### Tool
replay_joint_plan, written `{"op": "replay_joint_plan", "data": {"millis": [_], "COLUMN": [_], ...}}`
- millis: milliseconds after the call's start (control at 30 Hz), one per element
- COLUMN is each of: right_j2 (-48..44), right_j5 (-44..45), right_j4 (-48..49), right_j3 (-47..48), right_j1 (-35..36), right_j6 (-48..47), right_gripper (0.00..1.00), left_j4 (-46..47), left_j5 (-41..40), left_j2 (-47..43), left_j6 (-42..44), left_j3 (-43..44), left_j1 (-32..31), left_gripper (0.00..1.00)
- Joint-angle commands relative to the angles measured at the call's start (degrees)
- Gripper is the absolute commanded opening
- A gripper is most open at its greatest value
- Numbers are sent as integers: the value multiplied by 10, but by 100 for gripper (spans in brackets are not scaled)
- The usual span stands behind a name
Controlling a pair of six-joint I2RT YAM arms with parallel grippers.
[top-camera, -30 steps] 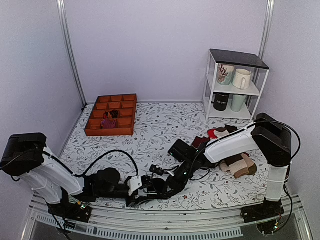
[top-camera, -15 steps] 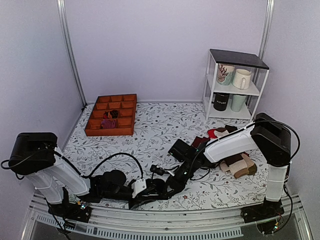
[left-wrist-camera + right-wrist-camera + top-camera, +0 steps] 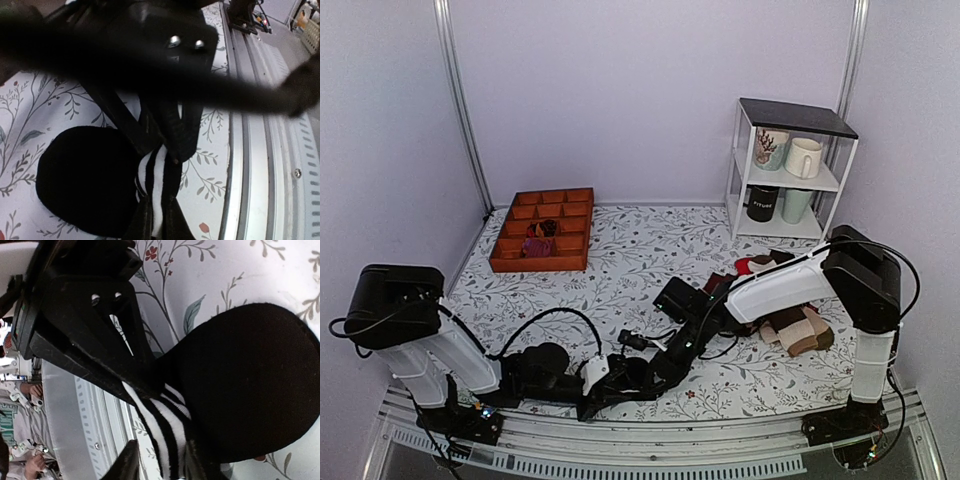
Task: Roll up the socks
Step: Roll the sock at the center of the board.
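The socks (image 3: 85, 185) lie as a rounded black bundle on the flowered table near its front rail. Their white-striped cuff (image 3: 156, 187) sticks out toward the rail. My left gripper (image 3: 156, 222) is shut on that cuff, its fingers (image 3: 137, 225) pressed on both sides. In the right wrist view the socks (image 3: 250, 380) fill the right half and the striped cuff (image 3: 167, 435) runs down between the right gripper's (image 3: 162, 462) jaws. These stand open, with a gap between one finger (image 3: 125, 462) and the cuff. In the top view both grippers (image 3: 620, 382) meet low at the table's front.
An orange compartment tray (image 3: 542, 230) sits at the back left. A white shelf with mugs (image 3: 788, 170) stands at the back right. A heap of other socks (image 3: 792, 328) lies at the right. The metal rail (image 3: 650, 440) runs right beside the grippers.
My left gripper moved down and closed on the striped cuff. The right gripper's jaws have parted around the cuff.
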Motion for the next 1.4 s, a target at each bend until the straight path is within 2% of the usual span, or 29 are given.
{"op": "replay_joint_plan", "data": {"millis": [0,133,333,400,533,700,1033,1367], "right_j2": [29,-6,-171,-198,-187,-159,-139,-108], "right_j5": [118,131,157,165,172,202,210,234], "right_j4": [-63,15,371,438,452,468,466,452], "right_j3": [-2,-23,-229,-271,-286,-284,-286,-269], "right_j1": [-2,-2,8,17,30,68,93,110], "right_j6": [-14,-57,-137,-180,-245,-268,-250,-222], "right_gripper": [38,44,58,61,61,62,61,53], "left_j4": [1,27,39,40,55,84,96,95], "left_j5": [11,32,56,60,66,73,77,82], "left_j2": [26,59,101,108,121,142,148,165], "left_j6": [-106,-160,-196,-203,-215,-225,-229,-229], "left_j3": [-34,-52,-49,-48,-57,-67,-73,-68], "left_j1": [1,1,2,3,5,6,11,15], "left_gripper": [0,0,0,0,0,0,0,0]}}
